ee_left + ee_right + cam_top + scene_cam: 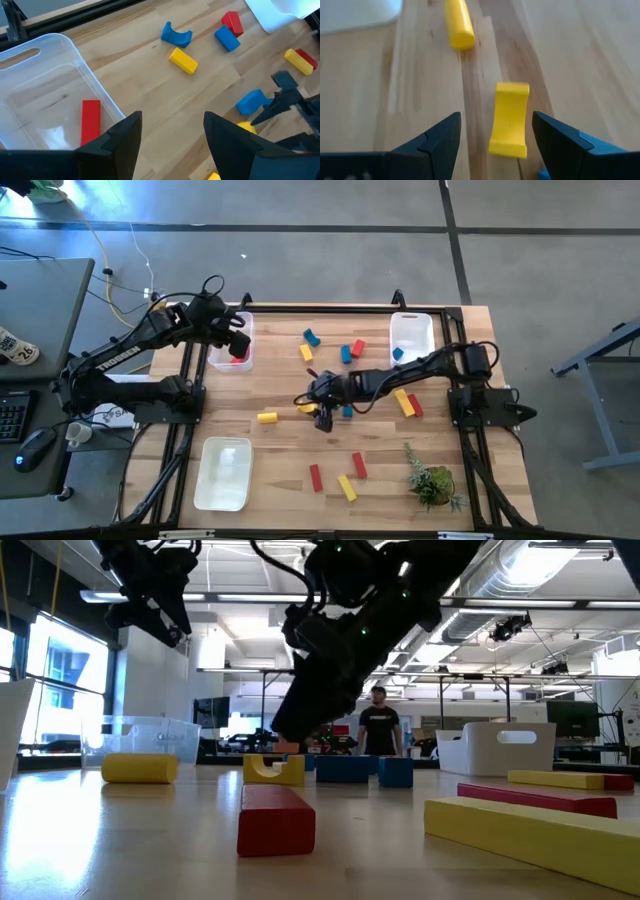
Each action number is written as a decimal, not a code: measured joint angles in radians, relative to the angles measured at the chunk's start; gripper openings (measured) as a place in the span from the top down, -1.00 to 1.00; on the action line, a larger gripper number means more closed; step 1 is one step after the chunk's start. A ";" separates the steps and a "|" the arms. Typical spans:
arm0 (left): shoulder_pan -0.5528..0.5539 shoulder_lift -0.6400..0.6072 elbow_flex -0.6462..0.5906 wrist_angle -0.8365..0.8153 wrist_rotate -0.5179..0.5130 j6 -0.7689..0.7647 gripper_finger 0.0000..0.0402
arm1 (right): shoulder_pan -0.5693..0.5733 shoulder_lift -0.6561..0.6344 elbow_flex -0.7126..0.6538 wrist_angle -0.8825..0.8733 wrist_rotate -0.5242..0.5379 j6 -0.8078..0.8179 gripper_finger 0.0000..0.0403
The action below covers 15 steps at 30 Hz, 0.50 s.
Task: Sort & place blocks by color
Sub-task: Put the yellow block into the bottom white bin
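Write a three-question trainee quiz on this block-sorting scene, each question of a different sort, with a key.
1. True or false: the left gripper holds a blue block.
2. Which block lies between the open fingers of the right gripper? A) a red bar B) a yellow arch block C) a blue cube
3. Fill in: the clear bin below the left gripper holds one ____ bar.

Key
1. False: its fingers are open and empty, above the bin's edge.
2. B: the yellow arch block, lying on the table and not yet gripped.
3. Red: the red bar is the only piece seen inside.
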 joint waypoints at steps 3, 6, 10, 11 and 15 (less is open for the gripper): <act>0.000 0.000 0.000 0.000 0.000 0.000 0.00 | -0.001 0.014 0.000 -0.002 0.000 0.000 -0.16; 0.000 0.000 0.000 0.000 0.000 0.000 0.00 | -0.001 0.033 0.000 -0.005 0.001 0.000 -0.16; 0.000 0.000 0.000 0.000 0.000 0.000 0.00 | -0.001 0.051 0.000 -0.011 0.010 0.000 -0.16; 0.000 0.000 0.000 0.000 0.000 0.000 0.00 | -0.001 0.055 0.000 -0.011 0.012 0.000 -0.16; 0.000 0.000 0.000 0.000 0.000 0.000 0.00 | -0.001 0.062 0.000 -0.010 0.024 -0.003 -0.15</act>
